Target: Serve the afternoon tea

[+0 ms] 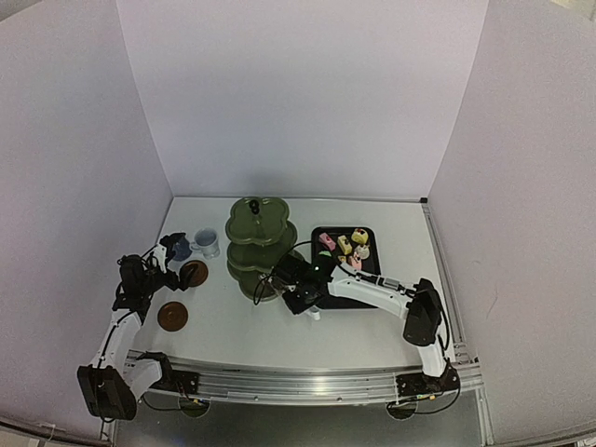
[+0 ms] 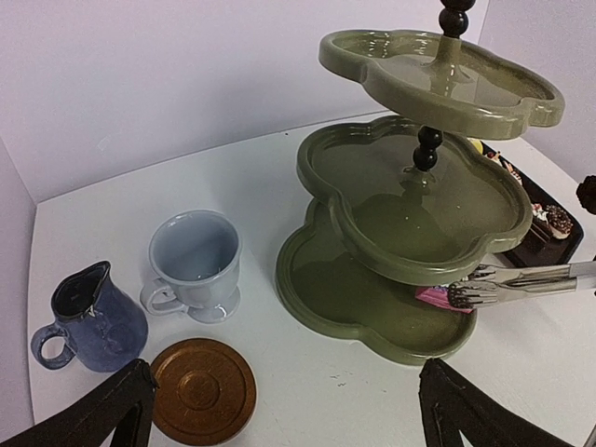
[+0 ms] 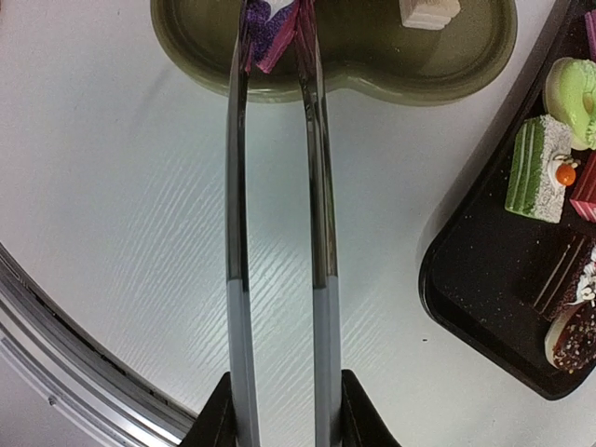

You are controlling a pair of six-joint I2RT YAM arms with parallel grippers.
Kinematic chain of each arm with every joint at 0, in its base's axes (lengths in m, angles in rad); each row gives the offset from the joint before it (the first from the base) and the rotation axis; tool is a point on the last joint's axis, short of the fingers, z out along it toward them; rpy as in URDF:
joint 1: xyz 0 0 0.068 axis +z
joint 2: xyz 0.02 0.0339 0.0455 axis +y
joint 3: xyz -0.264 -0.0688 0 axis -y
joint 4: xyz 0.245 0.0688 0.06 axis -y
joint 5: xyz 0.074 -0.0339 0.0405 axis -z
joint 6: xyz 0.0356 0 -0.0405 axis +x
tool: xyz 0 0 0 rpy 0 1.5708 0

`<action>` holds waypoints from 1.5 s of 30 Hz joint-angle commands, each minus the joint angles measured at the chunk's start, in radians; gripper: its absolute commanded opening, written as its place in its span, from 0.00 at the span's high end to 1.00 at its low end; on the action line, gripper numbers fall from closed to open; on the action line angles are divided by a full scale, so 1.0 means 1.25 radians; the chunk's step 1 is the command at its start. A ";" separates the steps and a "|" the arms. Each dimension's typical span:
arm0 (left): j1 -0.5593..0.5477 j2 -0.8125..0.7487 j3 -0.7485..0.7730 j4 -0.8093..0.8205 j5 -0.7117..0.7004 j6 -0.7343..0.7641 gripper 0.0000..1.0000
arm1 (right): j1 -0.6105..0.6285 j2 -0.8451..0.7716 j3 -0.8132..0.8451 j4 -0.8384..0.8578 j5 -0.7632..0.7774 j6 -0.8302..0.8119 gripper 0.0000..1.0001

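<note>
My right claw [image 3: 284, 414] is squeezed narrow on the handles of the metal tongs [image 3: 237, 279], which run straight out ahead of it. At their far tips the tongs pinch a pink cake [image 3: 270, 33] over the lowest tier of the green stand [image 2: 335, 289] (whether the cake touches the tier I cannot tell). A pale cake piece [image 3: 428, 11] lies in that same tier, ahead and right of the tips. The black tray [image 3: 466, 298] sits on the counter [image 3: 121, 233] to this claw's right. It carries a green doughnut [image 3: 573, 88], a green slice [image 3: 538, 168] and a chocolate doughnut [image 3: 573, 340].

My left claw [image 2: 284, 391] stands wide with nothing in it. A brown saucer [image 2: 203, 391] lies just ahead of it, nearer its left finger. The dark-blue cup [image 2: 93, 321] and the white cup [image 2: 196, 261] stand beyond the saucer, ahead and left, near each other but apart. The stand rises ahead and to the right.
</note>
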 commanded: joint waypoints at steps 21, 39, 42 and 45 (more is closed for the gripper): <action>-0.004 0.005 -0.001 0.002 -0.004 0.017 0.01 | 0.000 0.039 0.075 0.036 0.016 -0.007 0.60; -0.003 0.019 0.012 0.000 0.009 0.023 0.01 | 0.000 -0.148 -0.099 0.032 0.001 0.056 0.61; -0.004 0.017 0.011 -0.001 0.009 0.024 0.01 | 0.000 -0.197 -0.160 0.022 0.009 0.089 0.61; -0.004 0.018 0.009 -0.001 0.014 0.025 0.01 | 0.000 -0.240 -0.213 -0.001 0.026 0.125 0.61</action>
